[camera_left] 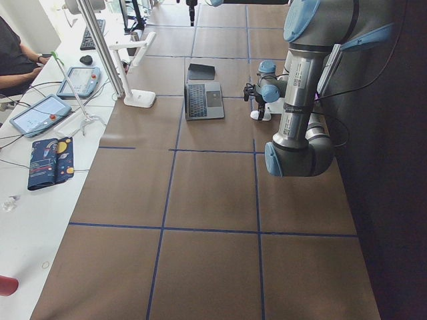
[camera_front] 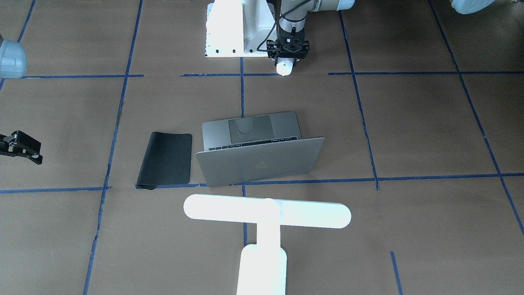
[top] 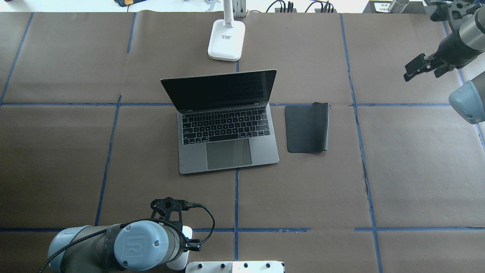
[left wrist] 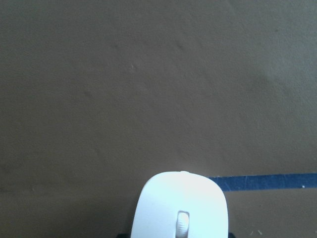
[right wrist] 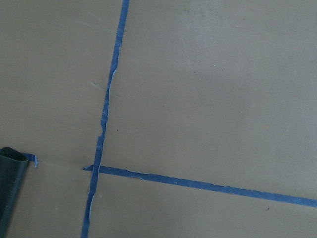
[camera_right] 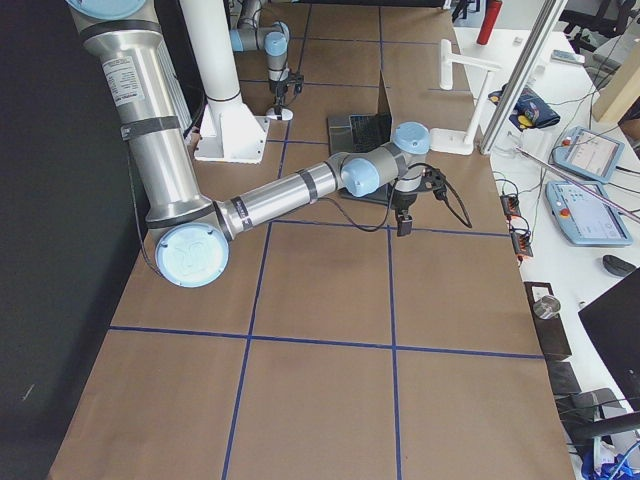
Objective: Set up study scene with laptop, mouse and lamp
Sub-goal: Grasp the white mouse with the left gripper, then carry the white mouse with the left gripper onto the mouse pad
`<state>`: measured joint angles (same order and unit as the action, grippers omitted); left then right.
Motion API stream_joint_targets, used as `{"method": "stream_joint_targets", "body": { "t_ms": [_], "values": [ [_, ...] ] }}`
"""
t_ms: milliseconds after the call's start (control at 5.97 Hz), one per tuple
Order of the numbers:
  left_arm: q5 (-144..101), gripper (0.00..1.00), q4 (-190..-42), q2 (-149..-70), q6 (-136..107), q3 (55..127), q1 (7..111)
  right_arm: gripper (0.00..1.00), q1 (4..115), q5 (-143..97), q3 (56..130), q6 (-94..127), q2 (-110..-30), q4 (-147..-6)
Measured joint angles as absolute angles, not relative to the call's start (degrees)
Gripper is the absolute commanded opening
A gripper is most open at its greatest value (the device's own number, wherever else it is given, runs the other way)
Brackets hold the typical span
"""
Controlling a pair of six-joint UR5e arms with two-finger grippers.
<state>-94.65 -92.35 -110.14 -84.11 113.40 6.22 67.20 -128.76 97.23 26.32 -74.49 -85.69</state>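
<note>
The grey laptop (top: pixel 227 132) stands open at mid-table, its lid (camera_front: pixel 258 162) with the apple logo towards the front-facing camera. The white T-shaped lamp (camera_front: pixel 266 211) stands behind it, base (top: pixel 226 40) on the table. My left gripper (camera_front: pixel 285 61) points down near the robot's base and is shut on the white mouse (camera_front: pixel 285 68), which fills the bottom of the left wrist view (left wrist: pixel 181 208) beside a blue tape line. My right gripper (top: pixel 418 66) hangs open and empty, far out to the right of the black mat (top: pixel 306 128).
The black mat (camera_front: pixel 166 159) lies flat just right of the laptop, one corner curled. A white boxy pedestal (camera_front: pixel 229 28) stands at the robot's base beside the left gripper. Blue tape lines (right wrist: pixel 106 114) grid the brown table. Operators' tablets and a keyboard lie past the far edge.
</note>
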Motion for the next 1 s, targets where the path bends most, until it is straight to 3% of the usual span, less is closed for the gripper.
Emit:
{"method": "stream_joint_targets", "body": {
  "t_ms": [502,837,1005],
  "values": [
    [-95.09,0.09,-86.10,-111.86,-82.63,117.38,9.58,1.00,67.23,-128.84,97.46,26.34,-74.33,-85.69],
    [-96.15,0.09,-81.46,-120.67,-79.87,114.68,15.58,1.00,67.24,-128.87,97.74,26.48,-74.44,-85.90],
    [-97.34,0.09,-80.15,-126.99,-79.78,109.76,17.66,1.00,67.24,-128.91,97.85,26.53,-74.53,-86.06]
  ]
}}
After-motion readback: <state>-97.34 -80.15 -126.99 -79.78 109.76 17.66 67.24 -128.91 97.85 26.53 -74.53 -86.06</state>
